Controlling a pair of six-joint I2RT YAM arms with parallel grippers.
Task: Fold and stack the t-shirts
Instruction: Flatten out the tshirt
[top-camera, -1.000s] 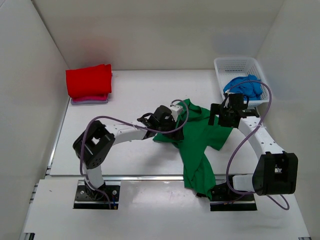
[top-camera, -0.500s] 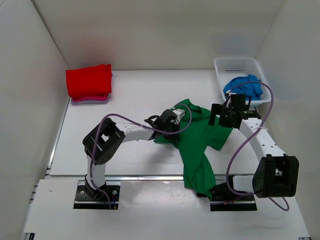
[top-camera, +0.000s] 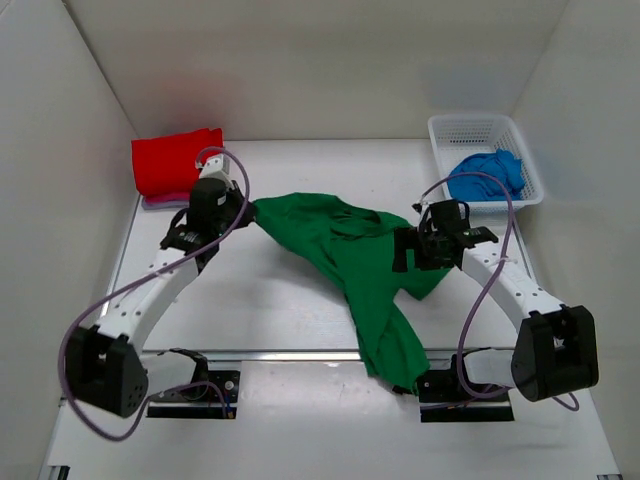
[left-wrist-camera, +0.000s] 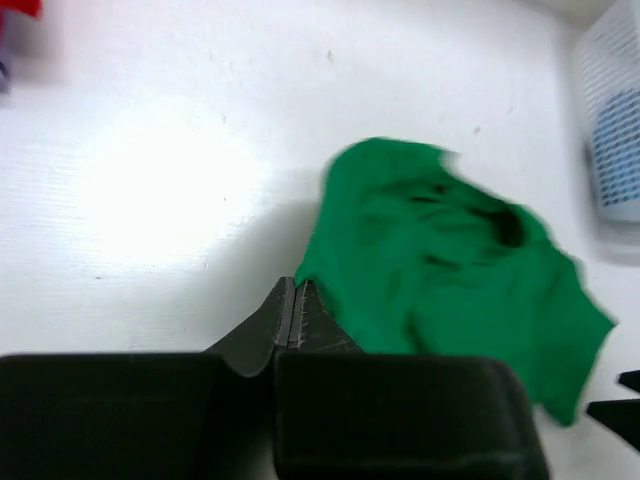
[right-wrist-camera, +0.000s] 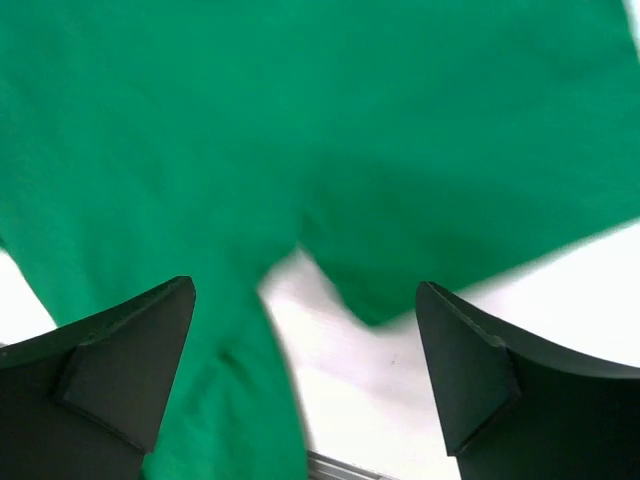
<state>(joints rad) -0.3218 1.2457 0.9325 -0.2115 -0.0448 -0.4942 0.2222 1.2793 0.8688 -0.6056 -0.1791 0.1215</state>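
The bright green t-shirt (top-camera: 350, 250) lies stretched across the middle of the table, its lower part hanging over the near edge. My left gripper (top-camera: 248, 208) is shut on its left corner, and in the left wrist view the cloth (left-wrist-camera: 450, 260) runs out from the closed tips (left-wrist-camera: 297, 287). My right gripper (top-camera: 408, 240) hovers open over the shirt's right side, with green cloth (right-wrist-camera: 300, 120) and bare table between its fingers (right-wrist-camera: 120, 350). A folded red t-shirt (top-camera: 178, 160) sits on a pink one (top-camera: 180, 200) at the back left. The blue t-shirt (top-camera: 487, 175) lies crumpled in the basket.
The white mesh basket (top-camera: 480, 122) stands at the back right corner, also at the right edge of the left wrist view (left-wrist-camera: 610, 90). White walls enclose the table on three sides. A metal rail (top-camera: 260, 353) runs along the near edge.
My left gripper shut on the green shirt's edge and swung left toward the red stack, dragging the shirt out wide. My right gripper shifted slightly left over the shirt.
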